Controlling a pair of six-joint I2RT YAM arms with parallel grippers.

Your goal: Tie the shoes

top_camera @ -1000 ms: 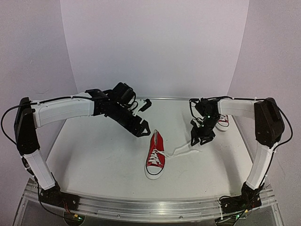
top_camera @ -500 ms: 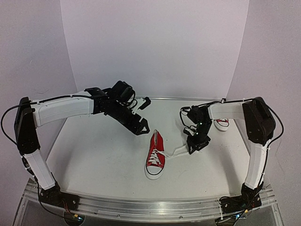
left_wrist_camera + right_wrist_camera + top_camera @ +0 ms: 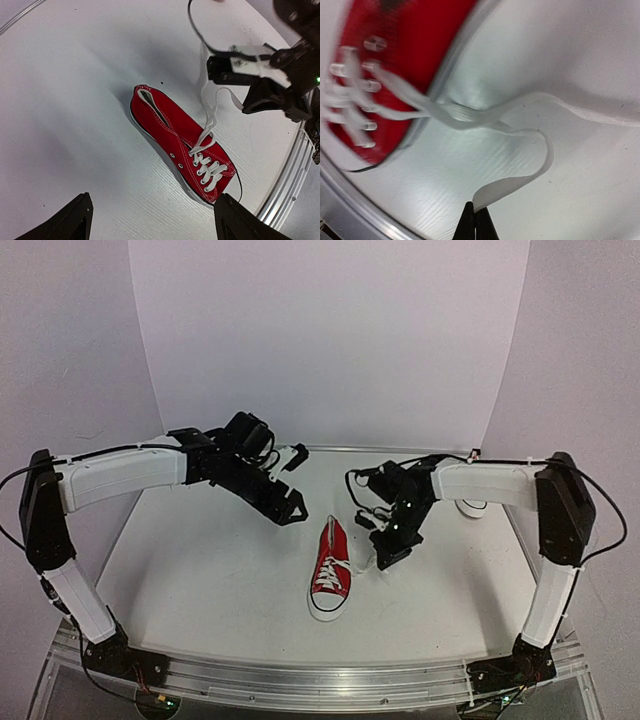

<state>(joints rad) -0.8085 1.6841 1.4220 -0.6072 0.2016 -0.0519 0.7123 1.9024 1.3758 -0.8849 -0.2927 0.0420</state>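
White backdrop panels (image 3: 330, 340) wall in a pale table (image 3: 200, 580), and one red shoe (image 3: 330, 562) lies near its middle, toe cap toward the arm bases and heel opening toward the back wall. Its lace (image 3: 517, 182) is threaded through the eyelets but not knotted, and the loose length trails off the shoe's right side onto the table.

The right gripper (image 3: 475, 224) stands low, just beside that side of the shoe. Its jaws are pressed together on the flat end of the lace. The pinch sits at the very tip, probably so the rest of the strand stays free to be drawn across the tongue. The lace curls slack between the claw and the eyelets, so nothing is pulling on the shoe yet.

The left gripper (image 3: 290, 508) hangs above the table behind and left of the heel. Its fingers are spread wide and hold nothing, which leaves it placed to take the other strand. A white-soled shape (image 3: 472, 506) shows behind the right forearm and is likely the second shoe, but most of it is hidden.
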